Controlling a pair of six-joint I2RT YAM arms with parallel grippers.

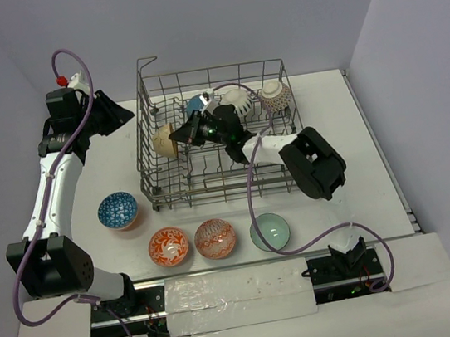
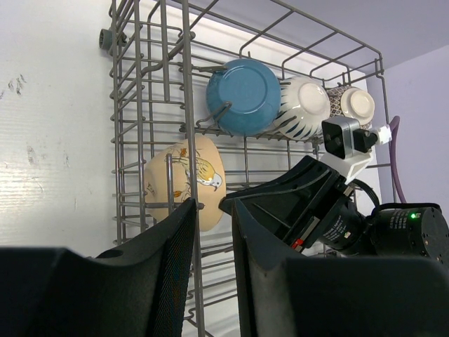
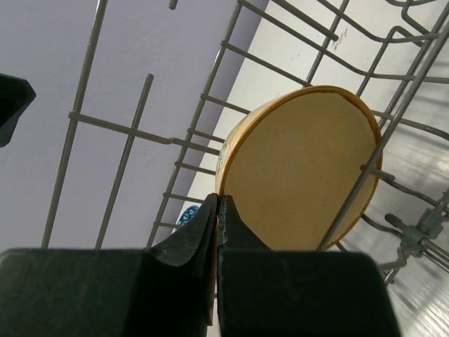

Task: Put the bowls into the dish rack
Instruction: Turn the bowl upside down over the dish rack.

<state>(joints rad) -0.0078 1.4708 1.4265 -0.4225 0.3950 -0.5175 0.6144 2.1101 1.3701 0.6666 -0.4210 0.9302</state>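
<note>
We note left arm (image 1: 48,189): white links, black joints, purple cable (image 1: 67,50), red cap (image 1: 62,79). Right arm (image 1: 271,147) alike, green light (image 1: 213,128).

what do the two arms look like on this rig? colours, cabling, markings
Both match: left arm and right arm have white links between chunky black joint housings, with black wedge-shaped jaws. A mauve cable trails along each. Left cable has a red fitting; right wrist shows a green LED and a small grey camera on a white bracket.
</note>
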